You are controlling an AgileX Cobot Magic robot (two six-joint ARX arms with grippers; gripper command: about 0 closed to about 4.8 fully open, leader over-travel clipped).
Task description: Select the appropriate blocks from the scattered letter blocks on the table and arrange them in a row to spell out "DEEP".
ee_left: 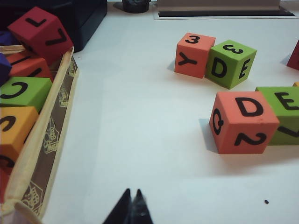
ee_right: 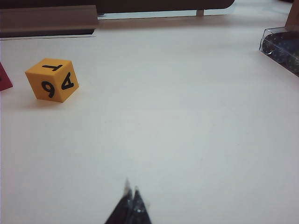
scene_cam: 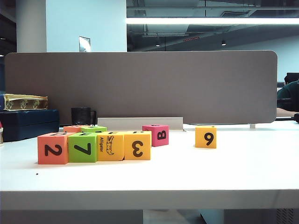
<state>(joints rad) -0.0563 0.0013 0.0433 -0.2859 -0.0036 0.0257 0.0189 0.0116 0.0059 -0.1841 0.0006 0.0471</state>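
Four blocks stand in a touching row near the front left of the table (scene_cam: 187, 177): a salmon block with 2 (scene_cam: 53, 148), a green block with 7 (scene_cam: 82, 148), a yellow-orange alligator block (scene_cam: 110, 146) and a yellow-orange block with 3 (scene_cam: 137, 145). The left wrist view shows the salmon block (ee_left: 243, 121) with D on top and the green one (ee_left: 285, 109) with E on top. My left gripper (ee_left: 132, 192) hovers shut and empty over bare table short of the row. My right gripper (ee_right: 131, 185) is shut and empty too. Neither gripper shows in the exterior view.
A pink-red B block (scene_cam: 156, 135) and a yellow-orange 9 block (scene_cam: 205, 136) stand apart to the right. A salmon block (ee_left: 194, 54) and a green block (ee_left: 231, 64) sit behind the row. A tray of spare blocks (ee_left: 42, 140) lies left. A clear case (ee_right: 282, 46) lies far right.
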